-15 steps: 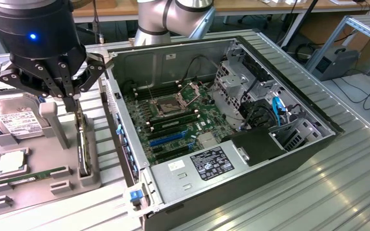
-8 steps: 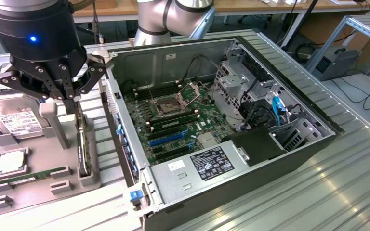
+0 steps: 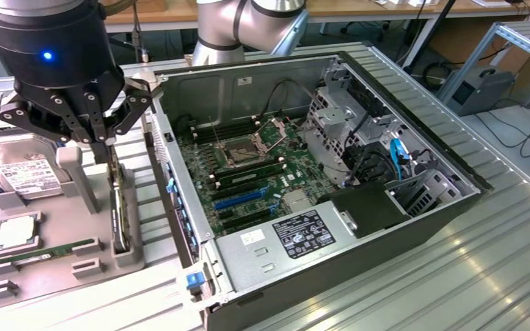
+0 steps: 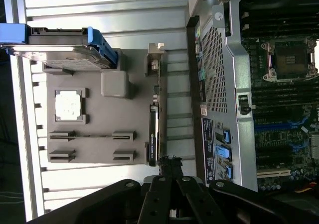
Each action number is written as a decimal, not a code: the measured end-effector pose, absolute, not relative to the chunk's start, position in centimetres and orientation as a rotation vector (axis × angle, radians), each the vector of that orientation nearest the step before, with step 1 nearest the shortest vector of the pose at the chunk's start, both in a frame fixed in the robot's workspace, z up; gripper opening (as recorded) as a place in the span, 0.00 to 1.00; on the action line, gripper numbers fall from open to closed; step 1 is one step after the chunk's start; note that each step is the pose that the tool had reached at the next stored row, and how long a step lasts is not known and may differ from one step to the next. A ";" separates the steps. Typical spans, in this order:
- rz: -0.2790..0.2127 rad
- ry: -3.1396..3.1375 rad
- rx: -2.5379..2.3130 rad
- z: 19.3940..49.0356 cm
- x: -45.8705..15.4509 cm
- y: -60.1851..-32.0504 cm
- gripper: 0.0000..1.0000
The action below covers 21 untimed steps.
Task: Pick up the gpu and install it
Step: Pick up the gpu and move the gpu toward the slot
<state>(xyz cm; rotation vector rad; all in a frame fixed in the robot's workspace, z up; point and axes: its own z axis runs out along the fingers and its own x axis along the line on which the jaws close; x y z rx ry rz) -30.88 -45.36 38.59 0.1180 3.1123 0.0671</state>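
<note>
The gripper (image 3: pixel 105 148) hides one end of the gpu (image 3: pixel 118 214).

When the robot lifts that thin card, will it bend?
Probably stiff: the gpu is a flat board standing on edge in the grey holder. Likely light, being so thin. It might tip once freed from its slot.

Ribbed metal table (image 3: pixel 504 276), grey parts tray (image 3: pixel 44 272) beside open computer case (image 3: pixel 357 258) on it
</note>
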 end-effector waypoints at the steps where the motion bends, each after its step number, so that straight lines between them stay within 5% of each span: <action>1: 0.067 3.112 0.118 38.6 -30.9 -45.4 0.11; 5: 0.067 3.112 0.118 38.6 -30.9 -45.4 0.11; 11: 0.067 3.112 0.118 38.6 -30.9 -45.4 0.54; 21: 0.067 3.112 0.119 37.7 -31.2 -45.4 0.54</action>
